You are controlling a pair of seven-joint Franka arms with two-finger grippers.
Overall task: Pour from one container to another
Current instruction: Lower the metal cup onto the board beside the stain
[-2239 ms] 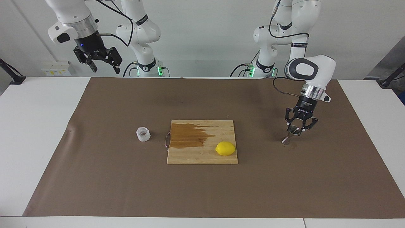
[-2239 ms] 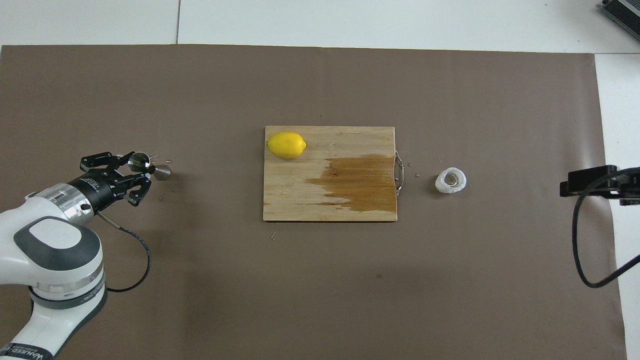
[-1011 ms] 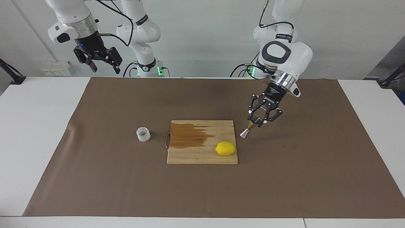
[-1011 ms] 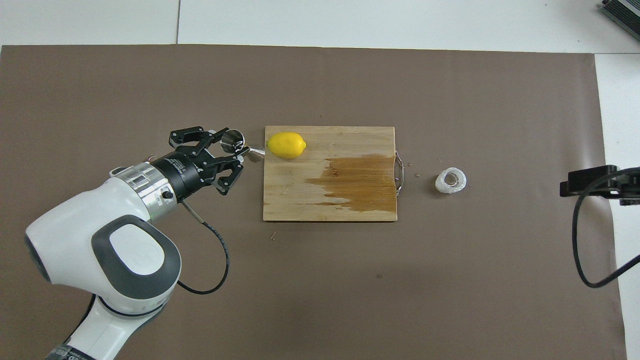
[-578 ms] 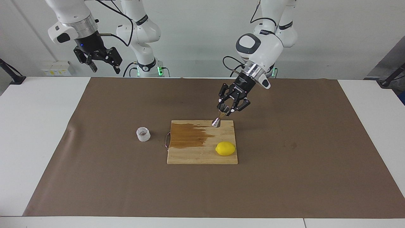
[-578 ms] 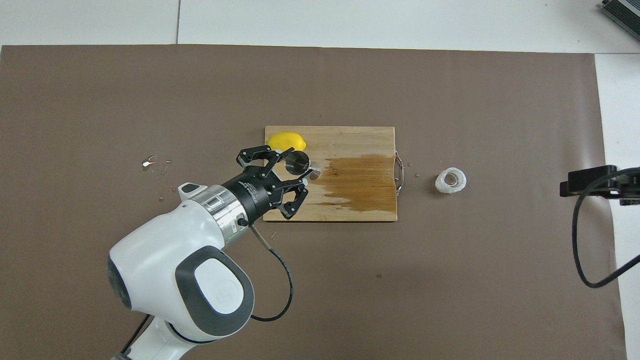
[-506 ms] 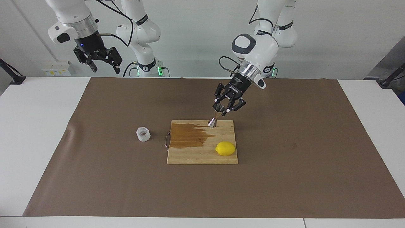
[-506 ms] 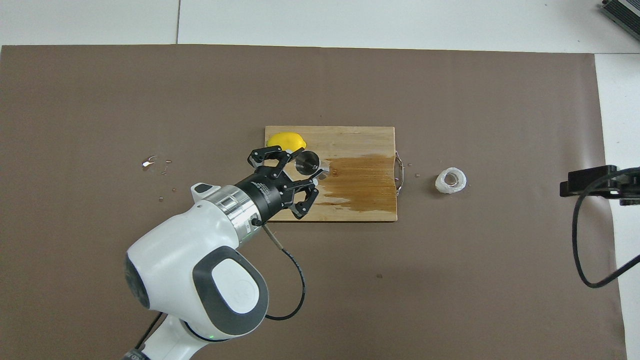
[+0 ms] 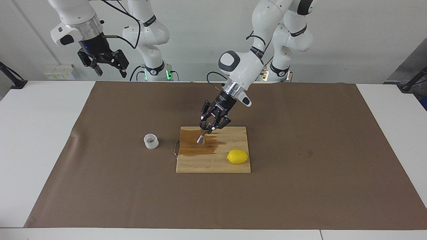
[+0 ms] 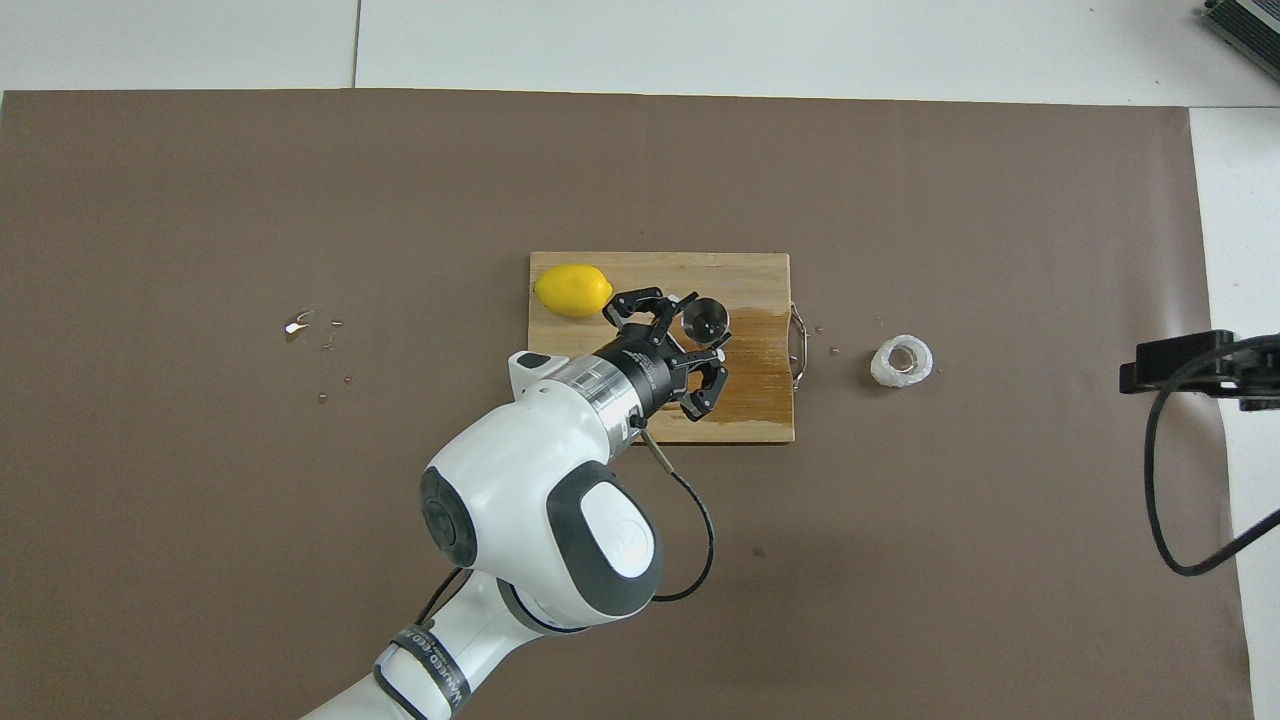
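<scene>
One jigger [image 9: 202, 133], slightly tilted, mouth up

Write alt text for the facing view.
The left gripper, shut on a small steel hourglass jigger, holds it over a stained wooden cutting board bearing a yellow lemon. A squat clear faceted cup sits beside the board; the right gripper waits, raised.

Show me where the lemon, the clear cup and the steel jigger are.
lemon [image 9: 237, 156]: facing view, middle of its yellow skin.
clear cup [image 9: 151, 141]: facing view, its faceted side wall.
steel jigger [image 9: 201, 139]: facing view, its lower cone, over the cutting board.
</scene>
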